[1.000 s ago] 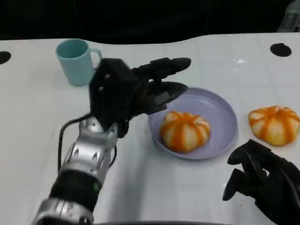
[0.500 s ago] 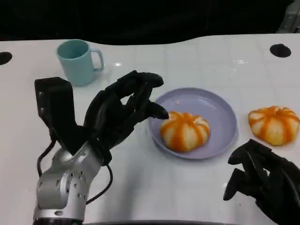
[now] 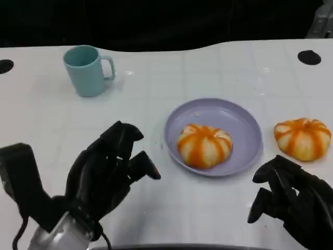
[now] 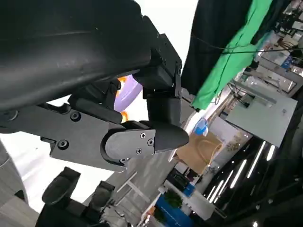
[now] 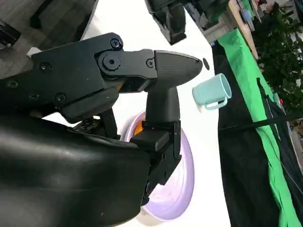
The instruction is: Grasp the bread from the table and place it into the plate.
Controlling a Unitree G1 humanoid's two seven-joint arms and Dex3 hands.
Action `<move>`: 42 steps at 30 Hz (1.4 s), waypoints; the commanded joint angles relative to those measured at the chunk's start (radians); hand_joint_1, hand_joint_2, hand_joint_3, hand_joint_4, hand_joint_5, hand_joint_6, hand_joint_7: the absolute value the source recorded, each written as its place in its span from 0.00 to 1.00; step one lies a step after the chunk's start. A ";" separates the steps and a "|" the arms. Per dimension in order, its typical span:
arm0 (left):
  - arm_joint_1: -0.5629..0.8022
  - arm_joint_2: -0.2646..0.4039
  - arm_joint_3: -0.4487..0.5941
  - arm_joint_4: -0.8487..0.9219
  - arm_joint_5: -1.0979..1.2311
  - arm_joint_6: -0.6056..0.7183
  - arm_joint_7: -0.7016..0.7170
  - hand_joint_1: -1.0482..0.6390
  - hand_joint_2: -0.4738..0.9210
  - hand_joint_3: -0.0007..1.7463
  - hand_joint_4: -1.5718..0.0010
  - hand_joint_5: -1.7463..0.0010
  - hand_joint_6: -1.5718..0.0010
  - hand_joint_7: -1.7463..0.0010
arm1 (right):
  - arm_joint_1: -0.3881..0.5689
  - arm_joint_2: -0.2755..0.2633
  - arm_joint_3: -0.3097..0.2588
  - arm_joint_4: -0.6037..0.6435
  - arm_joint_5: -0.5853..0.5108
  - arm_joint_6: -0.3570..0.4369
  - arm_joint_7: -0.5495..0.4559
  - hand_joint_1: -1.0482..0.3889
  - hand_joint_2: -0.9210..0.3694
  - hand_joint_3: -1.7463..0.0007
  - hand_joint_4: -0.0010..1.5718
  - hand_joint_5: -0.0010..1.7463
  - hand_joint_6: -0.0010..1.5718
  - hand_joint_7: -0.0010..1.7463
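Note:
An orange-and-white striped bread [image 3: 205, 145] lies inside the lilac plate [image 3: 244, 123] at the table's middle. A second, similar bread [image 3: 303, 138] sits on the bare table to the plate's right. My left hand [image 3: 106, 174] hovers at the near left, well short of the plate, its fingers nearly closed and holding nothing. My right hand [image 3: 291, 200] stays at the near right corner, just in front of the second bread, its fingers loosely apart and empty. The plate [image 5: 182, 187] also shows behind the right hand's fingers [image 5: 163, 71] in the right wrist view.
A teal mug [image 3: 86, 69] stands at the far left, also seen as the mug [image 5: 212, 92] in the right wrist view. Two dark holes [image 3: 309, 57] mark the table's far corners. Open white tabletop lies between mug and plate.
My left hand has drawn back from the plate's rim toward the near left, empty. The bread in the plate and my right hand have stayed put.

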 commanded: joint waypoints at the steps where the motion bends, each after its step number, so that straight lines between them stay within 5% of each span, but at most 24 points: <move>1: 0.037 0.019 -0.006 -0.024 -0.003 -0.016 0.004 0.29 1.00 0.29 0.49 0.00 0.66 0.01 | 0.000 -0.011 -0.012 -0.013 0.008 0.007 -0.005 0.43 0.00 0.76 0.39 1.00 0.30 0.92; 42: 0.123 0.063 -0.065 0.012 0.025 -0.062 -0.007 0.29 1.00 0.28 0.48 0.00 0.63 0.00 | 0.005 -0.012 -0.017 -0.024 0.002 0.018 -0.012 0.43 0.00 0.76 0.40 1.00 0.31 0.92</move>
